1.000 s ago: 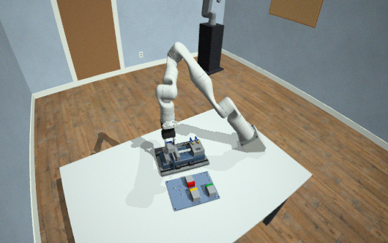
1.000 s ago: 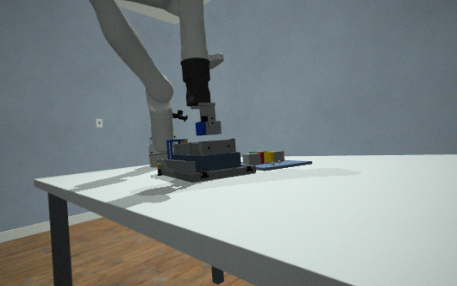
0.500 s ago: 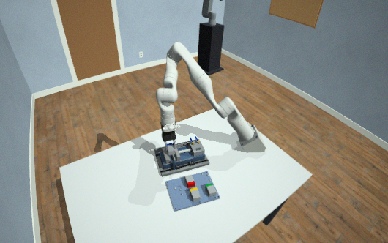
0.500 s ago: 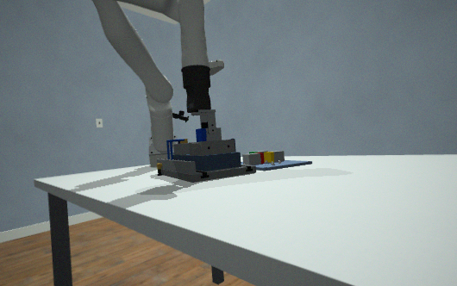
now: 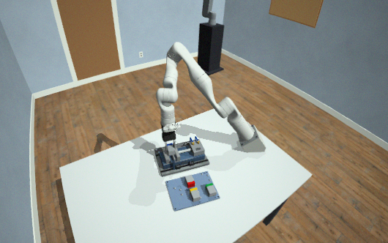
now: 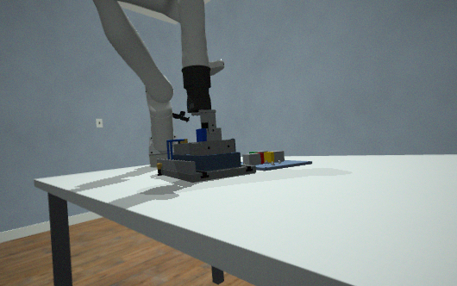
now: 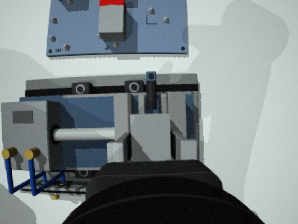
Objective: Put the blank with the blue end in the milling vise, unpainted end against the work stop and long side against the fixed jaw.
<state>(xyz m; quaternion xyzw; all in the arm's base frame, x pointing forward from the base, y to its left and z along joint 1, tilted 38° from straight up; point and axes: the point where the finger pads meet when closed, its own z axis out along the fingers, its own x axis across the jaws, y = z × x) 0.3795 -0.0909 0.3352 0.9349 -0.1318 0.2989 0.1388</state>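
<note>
My gripper (image 6: 203,109) points straight down over the milling vise (image 6: 203,160) and is shut on the blank with the blue end (image 6: 206,129). The blank hangs over the gap between the jaws, its underside about level with the jaw tops. Its blue end (image 7: 152,86) points away from the plate in the wrist view, and its grey body (image 7: 152,137) shows just beyond my black gripper housing, between the fingertips. The vise also shows in the top view (image 5: 181,156), with the gripper (image 5: 169,138) above its left part. The jaw block with blue hoses (image 7: 27,136) is on the left of the wrist view.
The blue plate (image 5: 188,190) lies in front of the vise and carries a red-ended blank (image 5: 189,181), a yellow-ended blank (image 5: 195,194) and a green-ended blank (image 5: 211,189), each apart from the others. The arm's base (image 5: 249,139) stands at the table's far right.
</note>
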